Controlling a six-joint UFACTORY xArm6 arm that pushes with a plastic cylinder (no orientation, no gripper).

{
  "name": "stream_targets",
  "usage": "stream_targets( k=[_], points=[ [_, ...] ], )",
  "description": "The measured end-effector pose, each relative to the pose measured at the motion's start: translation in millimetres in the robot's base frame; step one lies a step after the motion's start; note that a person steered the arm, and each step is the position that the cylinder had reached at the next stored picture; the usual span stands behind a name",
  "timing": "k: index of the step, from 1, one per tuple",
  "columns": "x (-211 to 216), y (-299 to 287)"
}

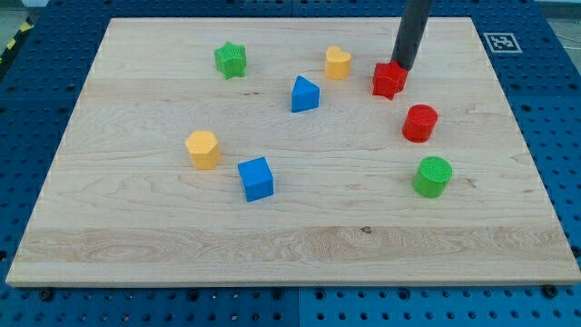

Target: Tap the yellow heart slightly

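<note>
Yellow heart [338, 63] — one, two yellow blocks total

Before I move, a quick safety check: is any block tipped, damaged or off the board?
Nothing stands out. All eight blocks sit flat on the wooden board, none damaged. My tip rests at the red star's top edge, to the right of the yellow heart, apart from it.

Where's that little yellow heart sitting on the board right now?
The yellow heart sits near the view's top, just right of centre, between the blue triangular block and the red star. My tip is at the red star's upper right edge, right of the heart.
</note>
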State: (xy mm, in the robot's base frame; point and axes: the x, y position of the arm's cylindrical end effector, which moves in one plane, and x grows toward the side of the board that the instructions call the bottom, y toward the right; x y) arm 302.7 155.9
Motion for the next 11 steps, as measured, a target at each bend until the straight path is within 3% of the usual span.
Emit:
stream_targets(
  k=[2,4,11],
  points=[
    [-28.5,-32.1],
    [-13.6,-67.6],
    [7.4,-52.2]
  ],
)
